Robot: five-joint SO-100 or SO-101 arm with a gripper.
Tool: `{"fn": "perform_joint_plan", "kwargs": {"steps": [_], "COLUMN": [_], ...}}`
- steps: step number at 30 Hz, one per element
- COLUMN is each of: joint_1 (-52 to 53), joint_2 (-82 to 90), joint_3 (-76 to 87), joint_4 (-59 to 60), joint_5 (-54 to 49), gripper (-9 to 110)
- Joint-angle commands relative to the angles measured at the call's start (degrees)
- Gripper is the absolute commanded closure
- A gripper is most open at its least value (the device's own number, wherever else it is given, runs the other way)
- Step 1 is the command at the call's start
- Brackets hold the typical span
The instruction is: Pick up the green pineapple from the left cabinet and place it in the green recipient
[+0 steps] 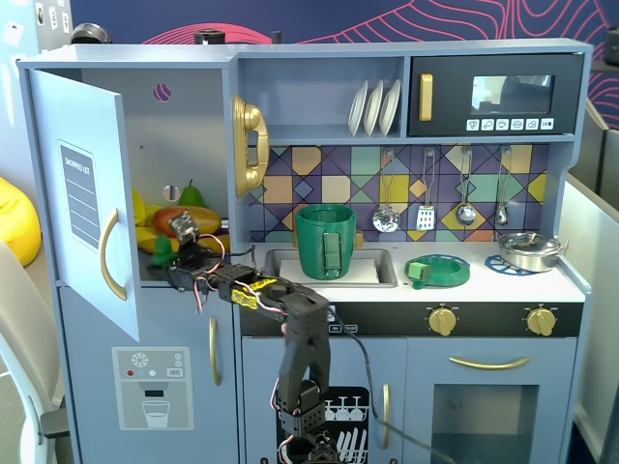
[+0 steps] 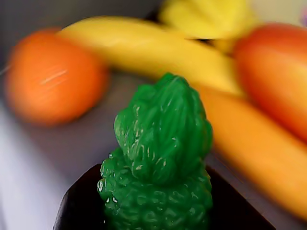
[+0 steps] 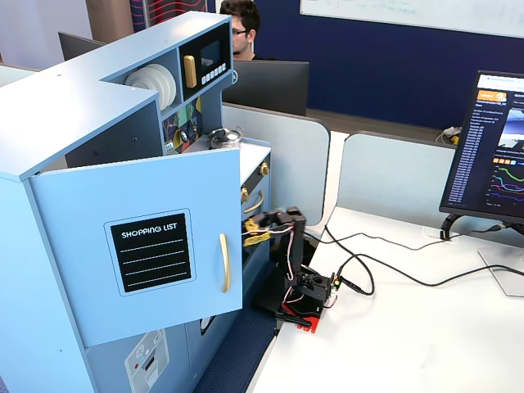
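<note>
Black arm (image 1: 302, 333), yellow accents, exposed wires

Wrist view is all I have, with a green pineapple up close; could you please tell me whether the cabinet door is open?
Observer: Yes, the left cabinet has its door swung wide open.
Operator: Thanks. Where is the green recipient?
Observer: In a fixed view the green recipient stands in the sink, right of the cabinet.
Operator: Anything near it?
Observer: A flat green dish lies on the counter to its right.
</note>
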Motion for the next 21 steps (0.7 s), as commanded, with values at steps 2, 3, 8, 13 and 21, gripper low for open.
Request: {"fn": "perform_joint_plan", "kwargs": {"steps": [2,3,8,13,21], "joint_1": [-5.3,-5.6,-3.6,2.3,19.9], "joint_2": [24.4,27.7,42.6,54.9,58.8], "joint_3": [14.6,16.3,24.4,26.8,21.8], "joint_4": [2.7,3.0,7.8,19.1,25.8], "joint_5": [-4.6,-5.3,-9.1,-10.5,-4.9], "gripper": [101,101,101,101,101]}}
